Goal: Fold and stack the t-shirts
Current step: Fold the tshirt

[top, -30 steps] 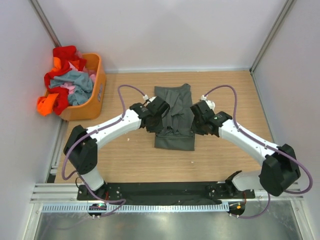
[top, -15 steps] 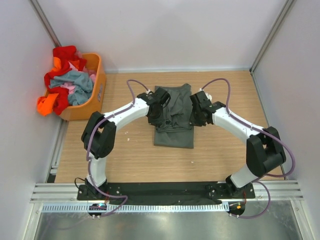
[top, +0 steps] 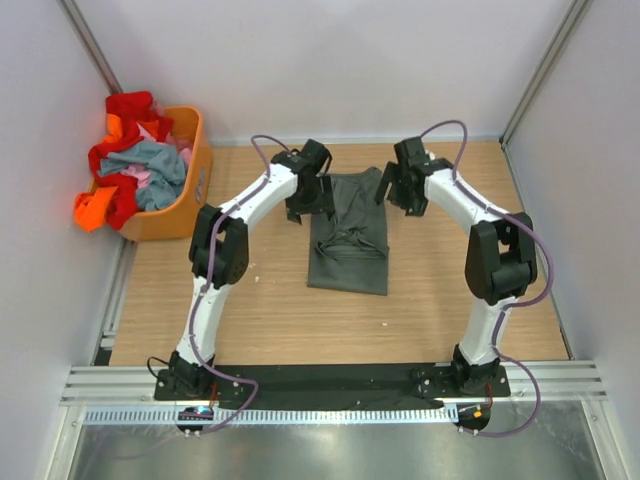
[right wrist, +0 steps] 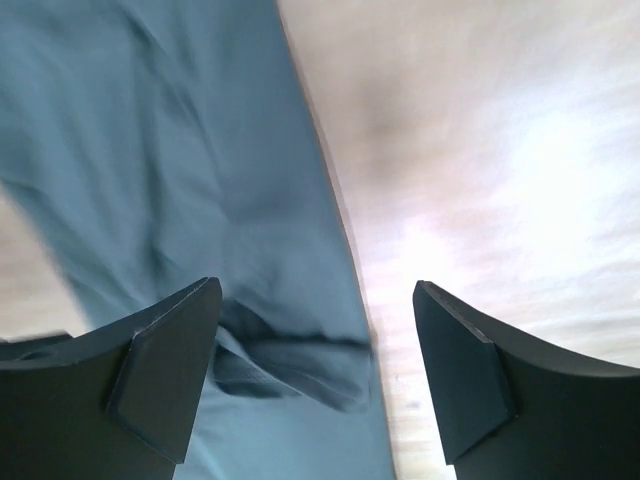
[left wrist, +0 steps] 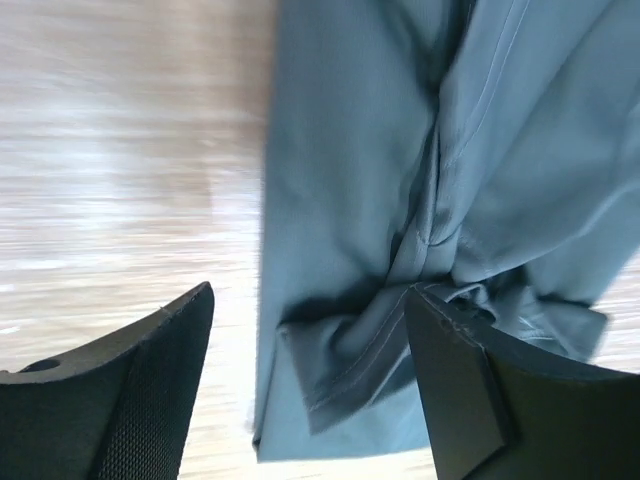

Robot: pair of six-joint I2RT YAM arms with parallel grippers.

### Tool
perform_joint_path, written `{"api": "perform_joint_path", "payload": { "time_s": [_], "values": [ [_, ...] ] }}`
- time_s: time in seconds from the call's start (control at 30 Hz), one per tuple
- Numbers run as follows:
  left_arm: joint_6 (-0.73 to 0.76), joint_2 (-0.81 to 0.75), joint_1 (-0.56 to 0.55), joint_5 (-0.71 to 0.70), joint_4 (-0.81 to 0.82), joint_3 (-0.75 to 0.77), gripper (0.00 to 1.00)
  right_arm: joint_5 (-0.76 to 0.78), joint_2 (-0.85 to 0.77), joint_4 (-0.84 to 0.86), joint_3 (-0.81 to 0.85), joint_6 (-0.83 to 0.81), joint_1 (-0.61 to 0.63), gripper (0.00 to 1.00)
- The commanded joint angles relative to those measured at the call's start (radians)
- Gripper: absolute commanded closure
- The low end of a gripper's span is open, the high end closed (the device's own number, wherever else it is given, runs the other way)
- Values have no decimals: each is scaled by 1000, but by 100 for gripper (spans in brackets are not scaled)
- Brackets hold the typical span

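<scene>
Tabletop (top: 450,290): dark grey t-shirt (top: 348,245) runs near-to-far between left gripper (left wrist: 310,300) and right gripper (right wrist: 315,290), both open, flanking its far end.

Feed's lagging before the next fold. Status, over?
Open, empty: left gripper, right gripper, flanking the grey shirt at its far end. Shirt folded narrow, flat on the table. Far left, the basket holds other shirts. Nothing in the way.
</scene>
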Motion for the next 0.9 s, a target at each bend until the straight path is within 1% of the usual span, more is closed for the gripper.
{"api": "perform_joint_path", "payload": {
  "time_s": [0.0, 0.07, 0.1, 0.13, 0.17, 0.2, 0.23, 0.27, 0.3, 0.33, 0.37, 0.4, 0.43, 0.47, 0.5, 0.57, 0.7, 0.77, 0.87],
  "values": [
    [8, -85, 44, 5, -105, 121, 21, 26, -68, -88, 202, -60, -55, 16],
    [11, -134, 47, -27, -111, 115, 22, 49, -116, -110, 218, -86, -55, 16],
    [14, -162, 45, -30, -108, 71, 23, 43, -143, -113, 203, -92, -55, 16],
    [17, -234, 41, -32, -67, 31, 25, 5, -206, -105, 175, -97, -55, 16],
    [20, -271, 36, -23, -39, -20, 30, -19, -246, -78, 85, -97, -55, 17],
    [28, -315, 30, -20, -6, -133, 32, -46, -280, -55, 30, -95, -54, 21],
    [27, -382, 13, -15, 62, -191, 35, -83, -345, -30, -30, -94, -54, 22],
    [28, -417, 2, -1, 93, -247, 42, -153, -370, 0, -143, -91, -52, 26],
    [30, -441, -8, 2, 122, -346, 43, -178, -393, 20, -197, -86, -46, 29],
    [25, -460, -22, 3, 163, -389, 44, -200, -416, 40, -250, -86, -39, 32],
    [19, -487, -45, 5, 179, -428, 49, -229, -443, 62, -335, -85, -25, 38],
    [13, -494, -56, 25, 196, -490, 52, -237, -453, 71, -372, -78, -17, 49],
    [-4, -498, -80, 26, 231, -517, 54, -244, -461, 80, -405, -78, -6, 53],
    [-12, -497, -91, 28, 249, -540, 60, -249, -467, 103, -458, -75, 3, 57],
    [-16, -489, -103, 54, 280, -574, 61, -253, -466, 114, -480, -74, 9, 61],
    [-29, -469, -139, 51, 291, -582, 65, -255, -455, 117, -503, -77, 14, 64],
    [-29, -380, -183, 39, 289, -536, 64, -235, -406, 102, -482, -95, 23, 63],
    [-32, -357, -194, 2, 283, -520, 63, -218, -398, 96, -463, -104, 24, 63],
    [-44, -322, -194, -16, 283, -497, 63, -218, -378, 90, -447, -111, 24, 63]
  ]
}}
